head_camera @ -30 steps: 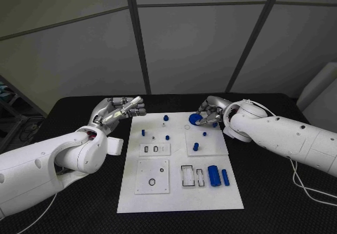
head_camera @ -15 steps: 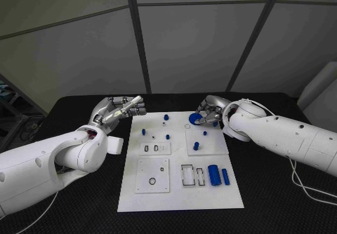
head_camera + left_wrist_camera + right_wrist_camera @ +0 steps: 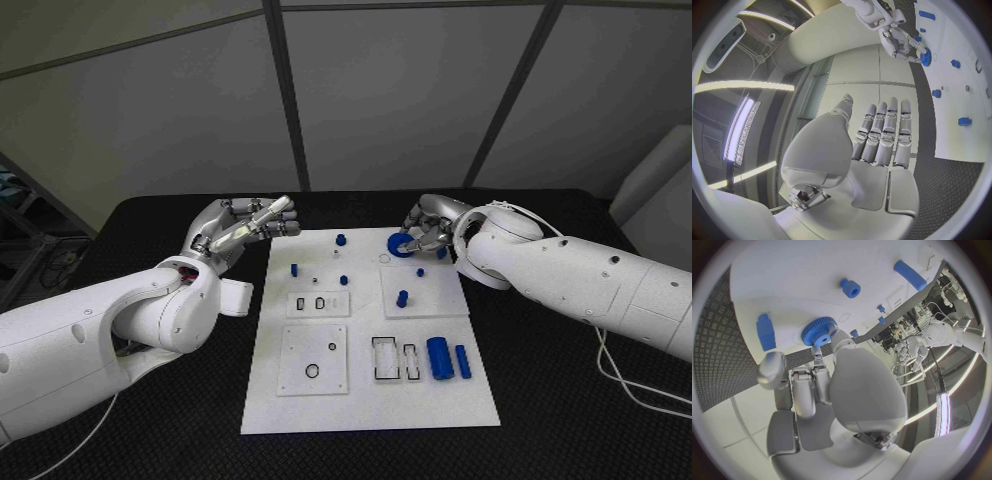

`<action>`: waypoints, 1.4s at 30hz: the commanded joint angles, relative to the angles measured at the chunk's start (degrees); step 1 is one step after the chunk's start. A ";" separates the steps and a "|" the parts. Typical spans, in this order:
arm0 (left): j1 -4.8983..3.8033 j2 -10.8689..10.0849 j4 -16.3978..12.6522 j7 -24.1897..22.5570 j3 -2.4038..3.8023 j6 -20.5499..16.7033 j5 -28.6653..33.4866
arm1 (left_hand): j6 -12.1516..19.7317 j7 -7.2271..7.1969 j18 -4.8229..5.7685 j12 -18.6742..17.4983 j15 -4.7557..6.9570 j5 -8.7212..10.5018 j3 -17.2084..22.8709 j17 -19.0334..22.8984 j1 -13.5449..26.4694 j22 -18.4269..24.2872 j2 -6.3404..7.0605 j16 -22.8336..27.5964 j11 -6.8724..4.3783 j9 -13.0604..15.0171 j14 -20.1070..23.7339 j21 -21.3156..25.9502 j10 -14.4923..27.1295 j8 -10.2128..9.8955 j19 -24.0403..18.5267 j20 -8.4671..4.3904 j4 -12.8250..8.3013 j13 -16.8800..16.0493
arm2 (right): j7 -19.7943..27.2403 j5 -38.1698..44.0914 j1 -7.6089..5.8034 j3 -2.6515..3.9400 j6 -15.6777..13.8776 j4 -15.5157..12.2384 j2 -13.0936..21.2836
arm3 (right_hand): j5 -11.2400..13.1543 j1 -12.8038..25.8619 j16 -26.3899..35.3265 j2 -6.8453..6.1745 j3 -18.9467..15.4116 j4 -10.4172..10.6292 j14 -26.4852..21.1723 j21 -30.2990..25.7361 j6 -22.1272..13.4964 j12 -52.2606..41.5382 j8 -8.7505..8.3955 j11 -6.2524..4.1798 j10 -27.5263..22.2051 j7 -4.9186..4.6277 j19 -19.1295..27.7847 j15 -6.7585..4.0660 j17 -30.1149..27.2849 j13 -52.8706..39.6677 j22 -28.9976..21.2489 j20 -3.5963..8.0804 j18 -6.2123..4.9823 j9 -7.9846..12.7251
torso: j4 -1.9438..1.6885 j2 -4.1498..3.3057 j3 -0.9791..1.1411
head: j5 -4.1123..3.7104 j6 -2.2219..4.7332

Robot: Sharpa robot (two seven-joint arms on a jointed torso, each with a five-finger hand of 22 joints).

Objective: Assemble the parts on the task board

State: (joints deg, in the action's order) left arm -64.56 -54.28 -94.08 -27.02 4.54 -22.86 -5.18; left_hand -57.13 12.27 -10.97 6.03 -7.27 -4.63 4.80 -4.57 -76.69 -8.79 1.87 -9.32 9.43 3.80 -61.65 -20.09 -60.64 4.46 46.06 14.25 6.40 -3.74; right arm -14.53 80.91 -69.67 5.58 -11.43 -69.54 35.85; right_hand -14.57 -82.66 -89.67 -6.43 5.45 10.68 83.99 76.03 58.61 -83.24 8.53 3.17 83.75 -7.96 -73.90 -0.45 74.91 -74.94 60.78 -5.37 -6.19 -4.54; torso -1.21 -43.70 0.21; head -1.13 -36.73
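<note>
The white task board [image 3: 368, 400] lies in the middle of the black table. Over its far right corner my right hand [image 3: 428, 225] pinches a blue gear [image 3: 398, 243] between thumb and fingers. The right wrist view shows that gear [image 3: 819, 331] just above the board [image 3: 804, 270], beside a blue block [image 3: 766, 332]. My left hand [image 3: 242, 226] hovers off the board's far left corner with fingers [image 3: 882, 132] straight and holding nothing. Small blue pegs [image 3: 340, 240] stand on the far half of the board. A thick blue cylinder [image 3: 438, 360] and a thin blue bar [image 3: 463, 362] lie near the right edge.
Raised white plates with slots and holes [image 3: 313, 360] sit on the near half of the board. A small white part of my left wrist shows beside the board's left edge. A blue nut [image 3: 850, 288] stands past the gear.
My right hand has barely moved with the blue gear. The left hand has stayed where it was.
</note>
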 commanded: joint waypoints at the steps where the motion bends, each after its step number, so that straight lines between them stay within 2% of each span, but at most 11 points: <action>1: -0.10 0.03 -0.07 -0.08 0.06 0.77 -0.43 | -0.30 0.27 0.45 -0.25 -0.11 0.34 0.12 -0.03 0.01 0.08 -0.52 0.18 0.16 0.01 -0.28 -0.22 -0.33 -0.30 -0.10 -0.08 -0.31 0.01 | -0.72 3.72 -0.07 0.01 -1.39 -0.39 -0.14 | 0.88 -0.34 -0.25 0.99 0.73 -0.29 5.96 0.34 1.04 -1.16 0.43 -0.39 2.33 0.42 -0.68 -0.66 14.87 -8.60 0.57 0.14 0.60 -0.15 | -0.01 0.00 0.00 | 0.07 -0.04; 4: -0.10 0.03 -0.09 -0.02 0.06 0.79 -0.43 | -0.30 0.28 0.45 -0.29 -0.13 0.36 0.12 -0.02 0.00 0.09 -0.54 0.23 0.18 0.00 -0.26 -0.22 -0.31 -0.33 -0.12 -0.07 -0.34 0.02 | -1.08 5.50 -0.06 0.01 -1.74 -0.65 -0.23 | 1.06 -0.43 -0.29 1.06 1.02 -0.46 5.99 0.48 1.33 -1.40 0.41 -0.47 2.49 0.51 -0.81 -0.74 14.98 -8.89 0.82 0.22 0.65 -0.13 | -0.10 0.02 -0.01 | 0.08 -0.13; 10: -0.10 -0.04 -0.11 0.09 0.06 0.80 -0.43 | -0.30 0.28 0.45 -0.29 -0.13 0.36 0.12 -0.02 0.00 0.09 -0.54 0.23 0.18 0.00 -0.26 -0.22 -0.31 -0.33 -0.12 -0.07 -0.34 0.02 | -0.78 7.57 -0.05 0.01 -3.10 -1.81 -0.17 | 0.66 -0.45 -0.32 0.94 1.47 -0.71 6.00 0.60 1.51 -1.38 0.17 -0.53 2.44 0.55 -0.91 -0.82 15.05 -8.88 1.04 0.33 0.70 -0.01 | -0.03 -0.01 0.01 | 0.15 -0.13; 13: -0.10 -0.06 -0.14 0.15 0.06 0.90 -0.43 | -0.30 0.29 0.46 -0.31 -0.13 0.36 0.13 -0.02 -0.01 0.09 -0.55 0.24 0.18 0.00 -0.26 -0.21 -0.31 -0.34 -0.12 -0.07 -0.36 0.03 | -0.14 8.04 -0.04 0.01 -4.57 -3.64 0.29 | -1.17 0.14 -0.29 0.45 1.82 -0.63 5.98 0.60 1.38 -1.18 -0.33 -0.44 2.24 0.42 -0.86 -0.77 14.97 -8.70 1.02 0.35 0.70 0.22 | -0.03 0.00 0.00 | 0.11 -0.09; 17: -0.10 -0.16 -0.22 0.19 0.06 0.94 -0.43 | -0.29 0.30 0.46 -0.34 -0.14 0.36 0.15 -0.02 -0.02 0.10 -0.60 0.27 0.19 -0.01 -0.25 -0.21 -0.29 -0.37 -0.14 -0.07 -0.38 0.03 | 0.55 8.90 -0.03 0.02 -7.18 -6.30 0.92 | -3.80 0.35 -0.33 0.17 2.75 -0.73 6.01 0.77 1.75 -1.39 -0.69 -0.48 2.37 0.47 -1.01 -0.79 15.09 -9.00 1.33 0.37 0.75 0.34 | 0.18 0.07 -0.03 | 0.21 -0.01; 20: -0.10 -0.22 -0.30 0.17 0.06 0.96 -0.43 | -0.29 0.33 0.46 -0.38 -0.15 0.35 0.20 -0.01 -0.04 0.11 -0.70 0.31 0.21 -0.01 -0.24 -0.21 -0.27 -0.40 -0.15 -0.06 -0.40 0.04 | 1.07 10.06 -0.03 0.02 -9.13 -8.64 1.30 | -6.54 0.03 -0.33 -0.08 3.78 -1.10 6.01 0.81 2.07 -1.22 -0.90 -0.58 2.23 0.55 -1.02 -0.88 15.09 -8.89 1.37 0.44 0.74 0.39 | 0.06 0.08 -0.08 | 0.04 -0.05; 23: -0.10 -0.30 -0.31 0.16 0.06 0.96 -0.43 | -0.29 0.33 0.46 -0.38 -0.15 0.35 0.20 -0.01 -0.04 0.11 -0.70 0.31 0.21 -0.01 -0.24 -0.21 -0.27 -0.40 -0.15 -0.06 -0.40 0.04 | 1.38 11.67 -0.03 0.03 -10.23 -10.66 1.08 | -7.32 0.09 -0.33 -0.27 4.25 -1.20 6.01 0.86 2.25 -1.11 -1.01 -0.61 2.14 0.57 -1.06 -0.89 15.09 -8.80 1.47 0.45 0.77 0.41 | -0.01 0.03 0.01 | -0.02 -0.01; 26: -0.11 -0.29 -0.27 0.19 0.06 1.01 -0.43 | -0.29 0.33 0.46 -0.38 -0.15 0.35 0.20 -0.01 -0.04 0.11 -0.70 0.31 0.21 -0.01 -0.24 -0.21 -0.27 -0.40 -0.15 -0.06 -0.40 0.04 | 1.48 13.15 -0.04 0.03 -10.62 -11.56 0.19 | -7.37 0.10 -0.33 -0.29 4.30 -1.21 6.01 0.89 2.27 -1.10 -1.02 -0.61 2.13 0.57 -1.09 -0.89 15.09 -8.79 1.54 0.46 0.78 0.41 | -0.07 0.00 -0.03 | 0.03 0.02; 31: -0.12 -0.21 -0.28 0.35 0.06 1.24 -0.43 | -0.29 0.33 0.46 -0.38 -0.15 0.35 0.20 -0.01 -0.04 0.11 -0.70 0.31 0.21 -0.01 -0.24 -0.21 -0.27 -0.40 -0.15 -0.06 -0.40 0.04 | 1.56 14.60 -0.05 0.01 -10.40 -11.03 -2.29 | -6.94 0.28 -0.33 -0.55 4.59 -1.26 6.01 0.94 2.24 -1.04 -1.20 -0.57 2.09 0.52 -1.13 -0.88 15.09 -8.75 1.65 0.46 0.80 0.45 | -0.08 0.00 -0.06 | -0.13 -0.08; 42: -0.18 0.10 -0.18 0.41 0.07 1.33 -0.43 | -0.29 0.34 0.47 -0.42 -0.16 0.34 0.24 -0.01 -0.05 0.12 -0.78 0.35 0.22 -0.02 -0.23 -0.21 -0.25 -0.43 -0.17 -0.06 -0.42 0.04 | 1.72 15.51 -0.06 -0.07 -8.38 -6.30 -8.33 | -5.56 0.80 -0.33 -0.85 5.19 -1.28 6.01 0.89 2.29 -0.92 -1.55 -0.51 2.01 0.46 -1.04 -0.83 15.09 -8.67 1.57 0.43 0.79 0.50 | -0.15 -0.06 0.00 | 0.17 -0.23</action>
State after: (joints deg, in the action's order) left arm -64.62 -54.27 -94.19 -26.44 4.55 -22.33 -5.20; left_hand -57.34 12.48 -10.97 5.72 -7.27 -4.63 4.97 -4.57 -76.91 -8.76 1.64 -9.32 9.44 3.80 -61.65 -20.09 -60.64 4.27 46.06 14.25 6.24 -3.74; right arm -13.42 95.00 -69.62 5.50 -20.13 -76.27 27.82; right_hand -20.38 -82.02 -89.67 -7.10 10.39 9.37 83.94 76.66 60.14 -84.46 6.79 2.97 83.94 -7.81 -74.56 -0.84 74.94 -74.93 62.38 -5.02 -6.22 -4.00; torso -1.35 -43.74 0.18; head -1.04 -36.91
